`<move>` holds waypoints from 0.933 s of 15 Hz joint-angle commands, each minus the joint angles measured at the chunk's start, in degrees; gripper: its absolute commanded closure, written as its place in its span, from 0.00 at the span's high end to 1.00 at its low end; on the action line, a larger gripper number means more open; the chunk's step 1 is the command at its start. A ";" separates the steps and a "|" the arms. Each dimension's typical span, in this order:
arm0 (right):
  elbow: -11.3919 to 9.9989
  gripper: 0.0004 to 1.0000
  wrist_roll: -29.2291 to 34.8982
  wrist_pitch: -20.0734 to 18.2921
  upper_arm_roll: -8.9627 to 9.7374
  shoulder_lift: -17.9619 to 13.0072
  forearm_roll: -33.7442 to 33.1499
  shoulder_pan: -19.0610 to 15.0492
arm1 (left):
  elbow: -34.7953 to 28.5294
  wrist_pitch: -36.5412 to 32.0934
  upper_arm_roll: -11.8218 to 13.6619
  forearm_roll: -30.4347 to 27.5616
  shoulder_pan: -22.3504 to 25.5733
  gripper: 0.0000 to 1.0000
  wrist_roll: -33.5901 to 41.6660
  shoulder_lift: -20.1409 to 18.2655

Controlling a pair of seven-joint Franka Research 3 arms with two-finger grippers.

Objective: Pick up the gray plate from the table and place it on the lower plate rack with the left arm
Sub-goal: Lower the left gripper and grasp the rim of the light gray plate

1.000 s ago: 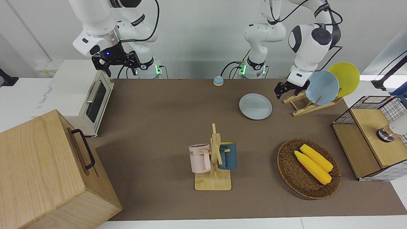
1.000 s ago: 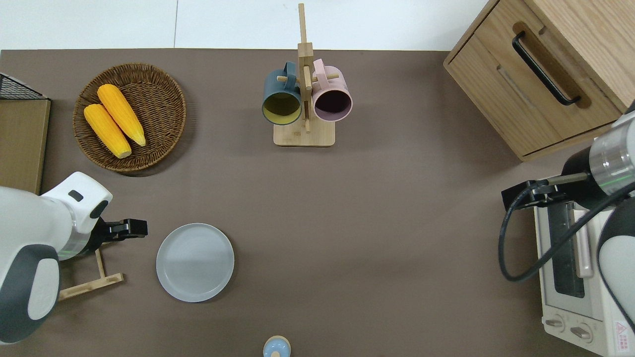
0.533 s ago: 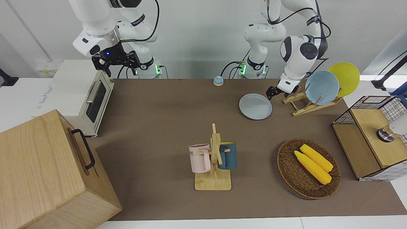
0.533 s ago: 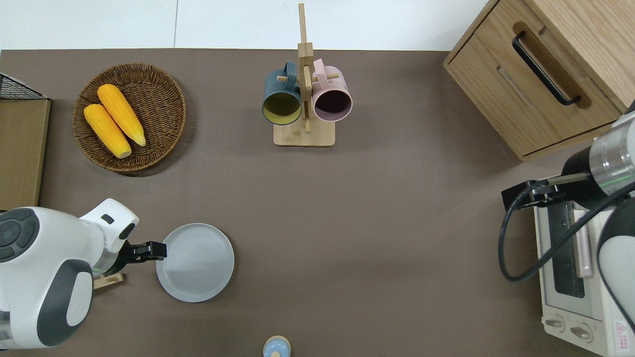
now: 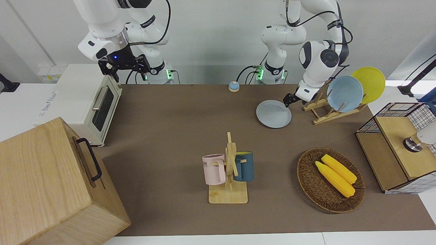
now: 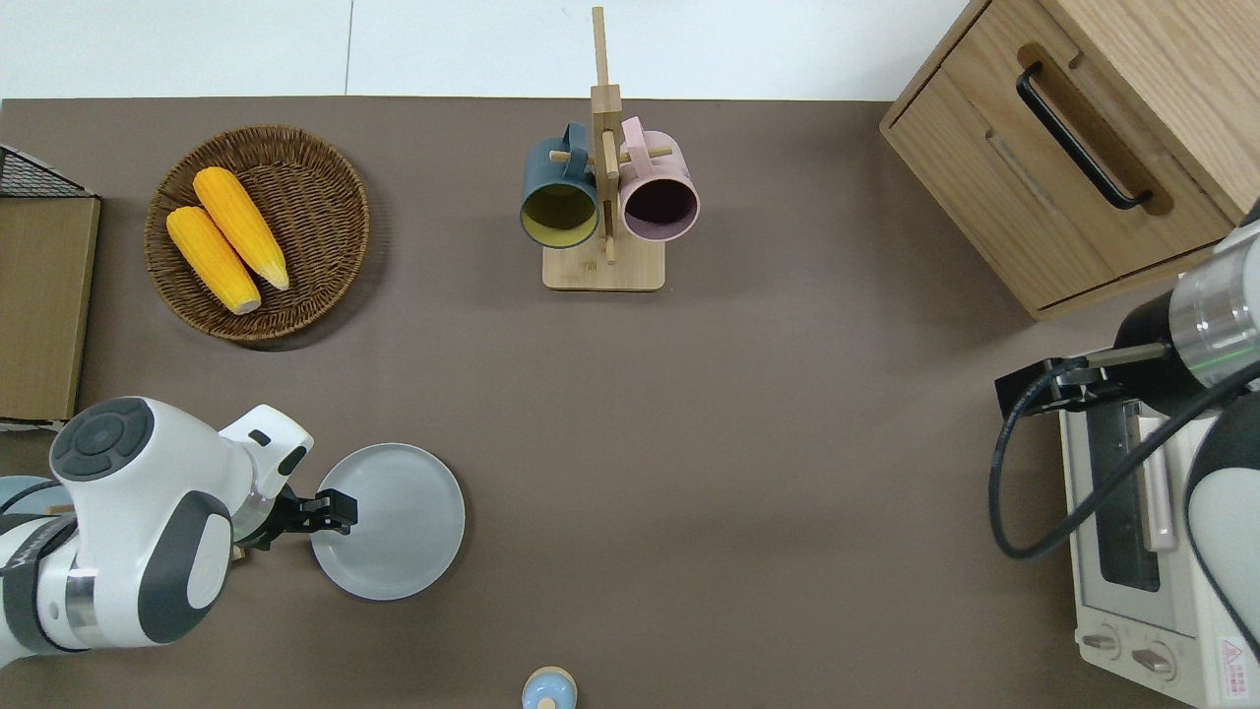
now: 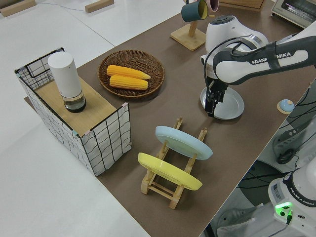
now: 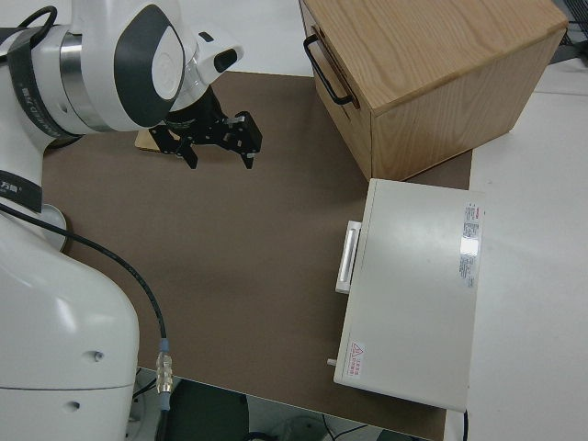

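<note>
One second had carried the left arm's black two-finger pincer (image 6: 335,512) from above the low light-wood plate rack (image 5: 323,112) to the nine o'clock rim, overhead, of the round pale gray plate (image 6: 394,522), which lay flat on the brown matte counter (image 6: 738,443) just beside that rack. Its fingers were apart. Approach was still under way; grasping the rim likely came next. The right arm was parked.
</note>
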 commanded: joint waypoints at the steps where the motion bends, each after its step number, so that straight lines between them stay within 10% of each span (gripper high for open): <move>1: 0.55 0.98 0.73 -0.83 1.34 -0.14 -0.38 -1.47 | -0.27 1.14 0.20 -1.74 -0.48 0.99 0.07 2.10; 14: 0.55 0.98 0.73 -0.83 1.34 -0.14 -0.38 -1.47 | -0.27 4.48 0.20 -3.50 0.05 0.23 -0.98 4.39</move>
